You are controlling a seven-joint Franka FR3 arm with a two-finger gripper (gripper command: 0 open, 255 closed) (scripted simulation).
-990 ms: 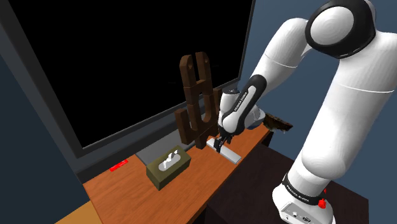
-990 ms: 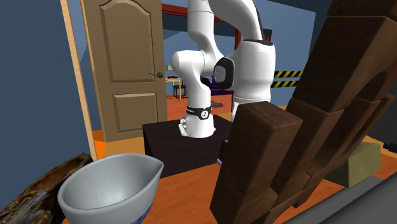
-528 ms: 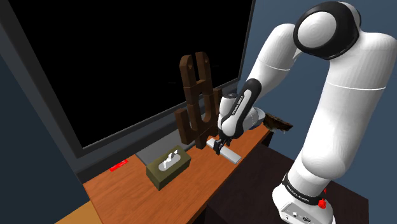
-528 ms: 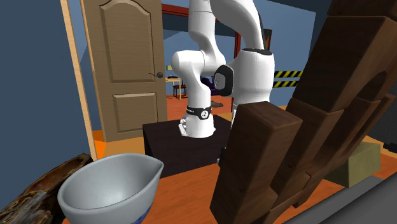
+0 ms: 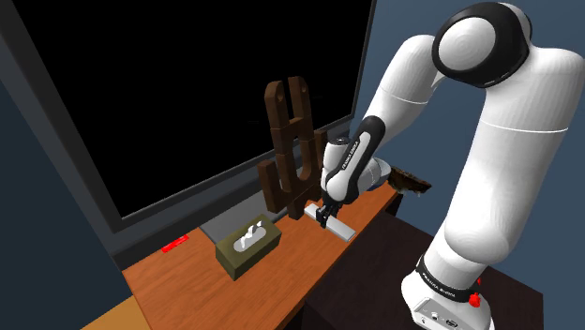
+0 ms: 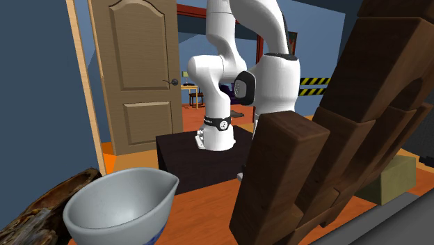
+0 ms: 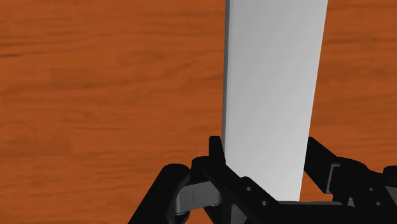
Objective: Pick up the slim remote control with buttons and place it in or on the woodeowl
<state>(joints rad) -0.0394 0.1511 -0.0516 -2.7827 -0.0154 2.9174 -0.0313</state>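
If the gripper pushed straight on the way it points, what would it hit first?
Likely the table: the gripper points down at it, clasping the remote that lies on it. Remaining gap unclear.

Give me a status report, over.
Hand shut on slim plain white remote. Remote lying on orange-brown wooden desk. Tall dark brown wooden figure close behind.
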